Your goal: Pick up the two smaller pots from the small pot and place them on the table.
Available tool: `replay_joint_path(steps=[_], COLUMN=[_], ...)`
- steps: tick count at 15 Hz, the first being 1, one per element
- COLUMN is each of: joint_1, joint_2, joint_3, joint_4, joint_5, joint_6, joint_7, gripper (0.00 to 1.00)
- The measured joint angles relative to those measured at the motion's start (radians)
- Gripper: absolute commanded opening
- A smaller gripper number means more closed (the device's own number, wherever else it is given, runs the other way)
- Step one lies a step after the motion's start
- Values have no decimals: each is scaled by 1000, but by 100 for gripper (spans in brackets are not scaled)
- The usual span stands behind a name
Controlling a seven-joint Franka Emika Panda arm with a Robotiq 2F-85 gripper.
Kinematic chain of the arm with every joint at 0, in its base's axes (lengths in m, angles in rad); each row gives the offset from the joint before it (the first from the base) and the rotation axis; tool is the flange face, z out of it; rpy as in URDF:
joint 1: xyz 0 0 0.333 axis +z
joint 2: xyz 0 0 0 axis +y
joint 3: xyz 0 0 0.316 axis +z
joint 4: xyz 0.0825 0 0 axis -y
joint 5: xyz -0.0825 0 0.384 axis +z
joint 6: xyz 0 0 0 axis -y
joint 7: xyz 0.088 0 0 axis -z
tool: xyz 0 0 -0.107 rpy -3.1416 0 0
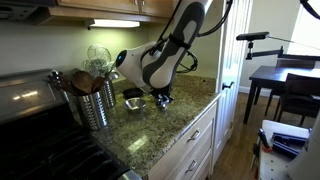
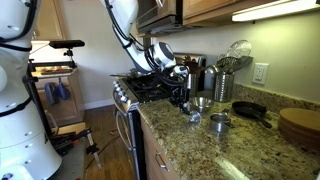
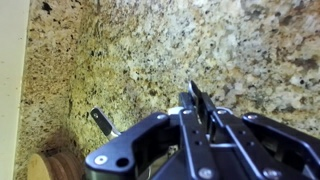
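Note:
My gripper (image 3: 197,101) hangs low over the speckled granite table (image 3: 120,50), near its end in both exterior views (image 1: 162,97) (image 2: 183,97). Its fingers are shut on the thin rim of a smaller pot (image 3: 184,101), which my gripper body mostly hides. Only a shiny edge and a short steel handle (image 3: 100,121) stick out. The small pot (image 2: 203,102) (image 1: 133,101) stands on the table right at my fingers. Another shiny steel pot (image 2: 220,122) sits on the granite farther from the front edge.
A steel utensil holder (image 1: 95,102) with wooden tools and a whisk (image 1: 98,58) stands at the back by the stove (image 2: 145,90). Farther along the counter lie a dark pan (image 2: 250,110) and a round wooden board (image 2: 300,125). The counter's front edge (image 1: 185,125) drops to drawers.

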Motion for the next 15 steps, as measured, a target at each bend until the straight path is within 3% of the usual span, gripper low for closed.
replay_joint_path(steps=[8,10,15], joint_1=[1,-1,-42], joint_2=[8,6,-29], joint_3=[2,2,-6], joint_4=[0,0,0], joint_5=[0,5,29], joint_6=[-17,-17,-13], joint_7=[0,0,-22], gripper=[95,100,100])
